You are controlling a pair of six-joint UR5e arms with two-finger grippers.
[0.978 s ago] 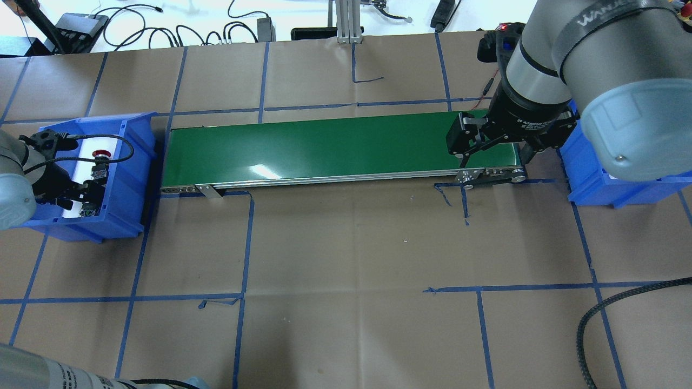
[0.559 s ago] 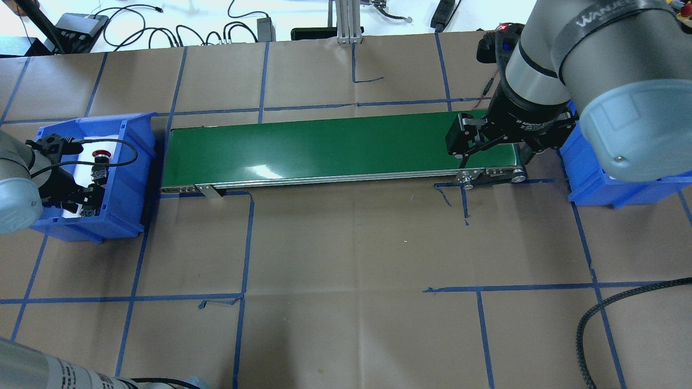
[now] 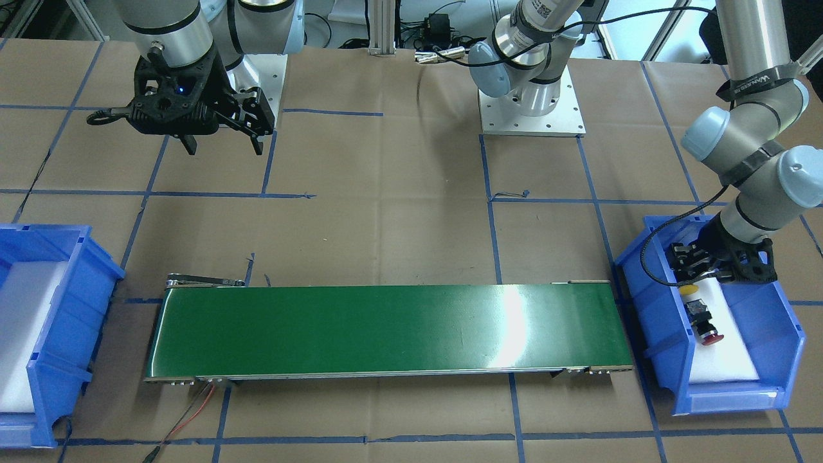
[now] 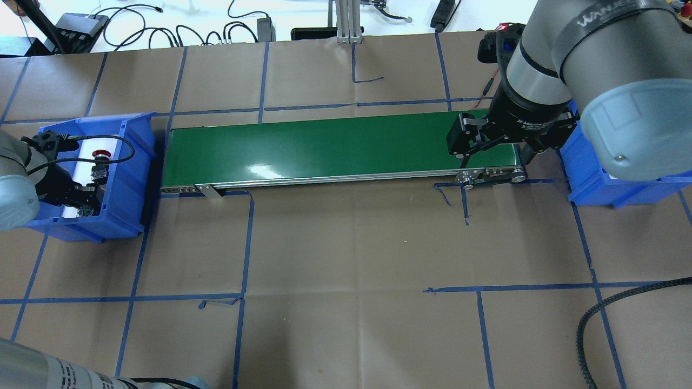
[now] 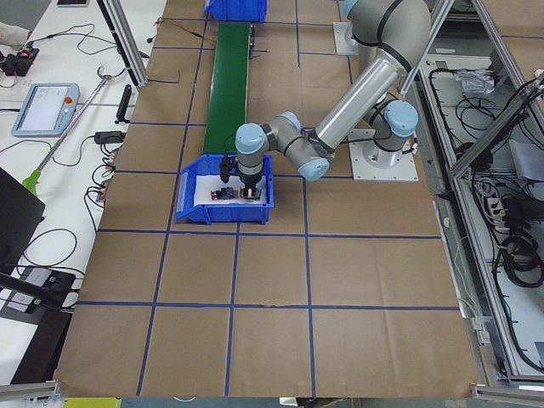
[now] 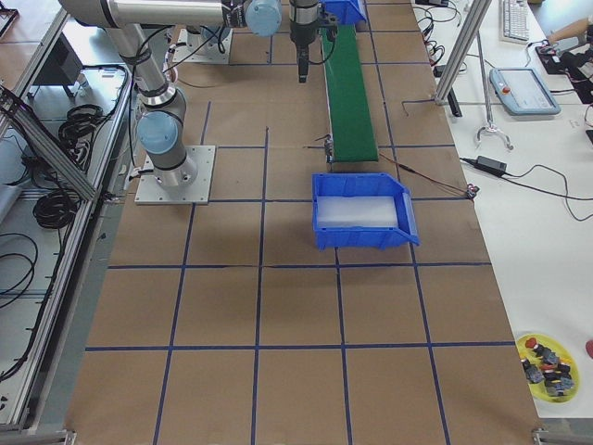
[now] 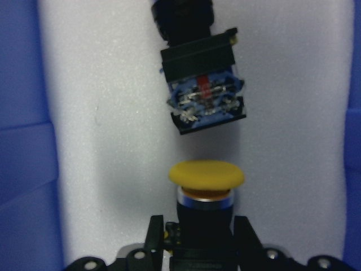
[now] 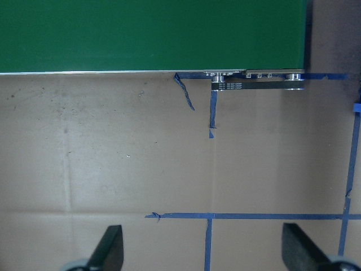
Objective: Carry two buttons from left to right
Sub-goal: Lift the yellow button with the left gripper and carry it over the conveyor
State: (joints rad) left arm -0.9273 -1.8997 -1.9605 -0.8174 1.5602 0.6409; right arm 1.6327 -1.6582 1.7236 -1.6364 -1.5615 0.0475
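Note:
The yellow button [image 7: 207, 174] lies on white foam in the left blue bin [image 4: 130, 162]. My left gripper [image 7: 200, 243] is down in the bin with its fingers [image 7: 155, 237] pressed on both sides of the button's black body. The front view shows it [image 3: 689, 290] just below the gripper [image 3: 694, 270]. The red button [image 7: 204, 99] lies just beyond it, its red cap clear in the overhead view [image 4: 101, 154] and front view [image 3: 709, 335]. My right gripper [image 4: 493, 154] is open and empty, hovering near the right end of the green conveyor belt [image 4: 335, 146].
The right blue bin [image 3: 58, 334] holds only white foam and stands past the belt's right end. Brown paper with blue tape lines covers the table. A yellow plate [image 6: 547, 362] of spare buttons sits at a table corner. Cables lie beyond the far edge.
My left wrist has shifted slightly inside the bin and its fingers look closer together around the yellow button. The right arm has not moved.

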